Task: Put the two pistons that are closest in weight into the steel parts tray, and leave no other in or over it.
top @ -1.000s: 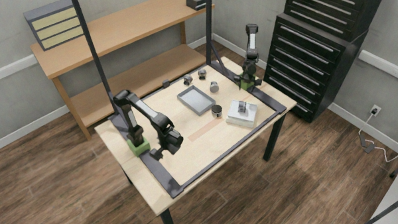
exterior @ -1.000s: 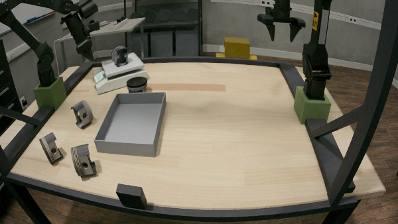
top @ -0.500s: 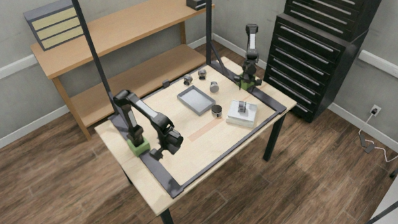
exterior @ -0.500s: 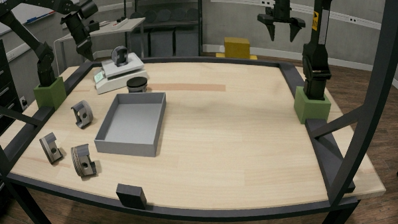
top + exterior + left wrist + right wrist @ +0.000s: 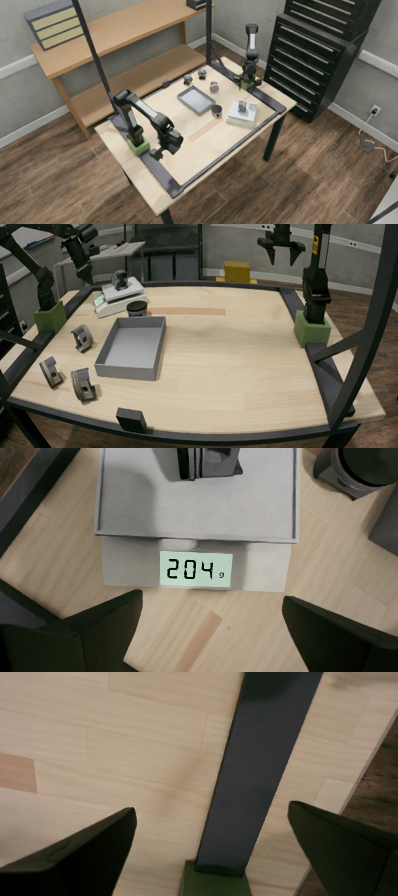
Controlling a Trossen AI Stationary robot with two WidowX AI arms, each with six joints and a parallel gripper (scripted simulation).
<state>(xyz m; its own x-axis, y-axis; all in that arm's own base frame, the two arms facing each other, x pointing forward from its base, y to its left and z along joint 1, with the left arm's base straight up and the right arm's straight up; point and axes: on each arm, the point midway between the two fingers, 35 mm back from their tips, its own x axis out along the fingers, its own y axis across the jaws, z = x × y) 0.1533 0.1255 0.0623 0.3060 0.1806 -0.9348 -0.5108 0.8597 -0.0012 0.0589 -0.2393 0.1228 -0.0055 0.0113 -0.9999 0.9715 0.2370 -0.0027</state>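
Black arms, green bases, yellow label
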